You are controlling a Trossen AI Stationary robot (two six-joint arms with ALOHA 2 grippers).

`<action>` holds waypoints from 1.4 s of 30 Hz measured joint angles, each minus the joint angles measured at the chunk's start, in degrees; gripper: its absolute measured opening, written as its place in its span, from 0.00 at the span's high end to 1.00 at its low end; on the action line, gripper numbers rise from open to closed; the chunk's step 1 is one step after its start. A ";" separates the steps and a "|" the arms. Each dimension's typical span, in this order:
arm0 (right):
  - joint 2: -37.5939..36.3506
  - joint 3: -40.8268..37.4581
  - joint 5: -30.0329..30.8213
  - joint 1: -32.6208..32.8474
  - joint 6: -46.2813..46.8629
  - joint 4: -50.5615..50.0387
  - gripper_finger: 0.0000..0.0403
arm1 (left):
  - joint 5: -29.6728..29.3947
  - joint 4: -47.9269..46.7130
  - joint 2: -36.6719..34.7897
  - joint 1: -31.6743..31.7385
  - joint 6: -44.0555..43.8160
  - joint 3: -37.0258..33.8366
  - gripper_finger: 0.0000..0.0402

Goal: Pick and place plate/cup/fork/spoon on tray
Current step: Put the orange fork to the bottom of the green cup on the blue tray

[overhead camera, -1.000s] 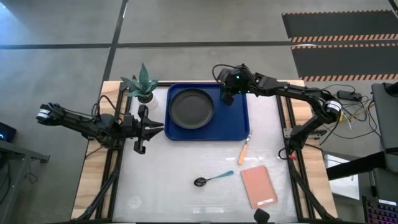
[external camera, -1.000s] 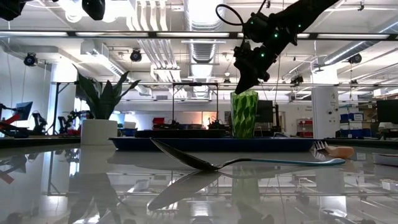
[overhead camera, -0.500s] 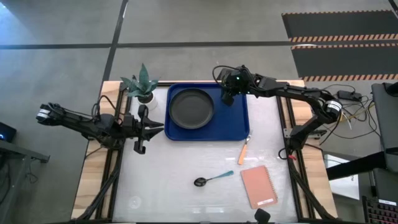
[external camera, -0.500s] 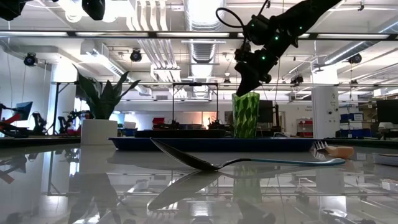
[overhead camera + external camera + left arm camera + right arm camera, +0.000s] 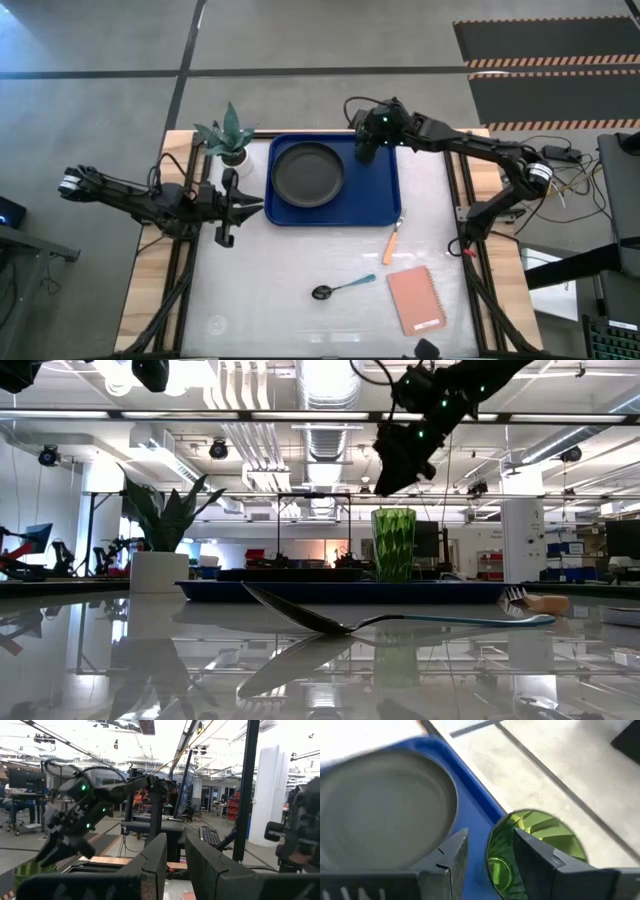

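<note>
The blue tray [image 5: 382, 196] lies at the table's far middle with the black plate [image 5: 308, 173] on its left half. The green cup [image 5: 393, 545] stands upright on the tray's far right part. My right gripper [image 5: 388, 482] hangs open just above the cup's rim [image 5: 540, 820], clear of it. The orange-handled fork [image 5: 392, 243] lies on the table just off the tray's near right corner. The blue-handled spoon [image 5: 342, 288] lies nearer the front. My left gripper [image 5: 255, 205] waits left of the tray, its fingers a little apart and holding nothing.
A potted plant [image 5: 228, 138] stands off the tray's far left corner, close to my left gripper. A pink notebook [image 5: 416, 298] lies at the near right. Mostly bare table spreads between the tray and the front edge.
My right gripper has opened, let go of the cup's rim and risen straight up off it. The cup stays upright on the tray's far right part.
</note>
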 joint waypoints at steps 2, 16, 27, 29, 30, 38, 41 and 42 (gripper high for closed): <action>-1.13 1.58 -0.02 0.75 3.38 -2.58 0.63 | 0.02 0.16 -0.02 0.00 0.00 0.00 0.87; -8.78 7.11 -0.31 19.34 31.90 -13.93 0.70 | 0.00 0.68 -0.02 0.00 1.28 0.00 0.87; -1.85 6.98 -3.16 34.59 61.02 -26.09 0.73 | 0.00 0.52 0.09 0.00 2.54 -0.48 0.87; 0.17 6.98 -3.40 36.49 65.24 -28.58 0.73 | 0.00 0.57 0.09 0.00 2.54 -0.48 0.87; 1.15 6.98 -3.57 37.21 67.05 -30.13 0.73 | 0.00 0.57 0.09 0.00 2.56 -0.48 0.87; 7.06 6.94 -5.06 41.17 79.44 -45.20 0.69 | 0.00 0.68 -0.16 0.00 4.39 -0.48 0.87; 8.82 6.82 -3.56 41.36 80.78 -47.73 0.66 | 0.00 0.59 -0.36 0.00 4.59 -0.48 0.87; 9.39 6.68 -2.87 41.51 81.11 -47.59 0.65 | 0.00 0.65 -0.43 0.00 4.57 -0.48 0.87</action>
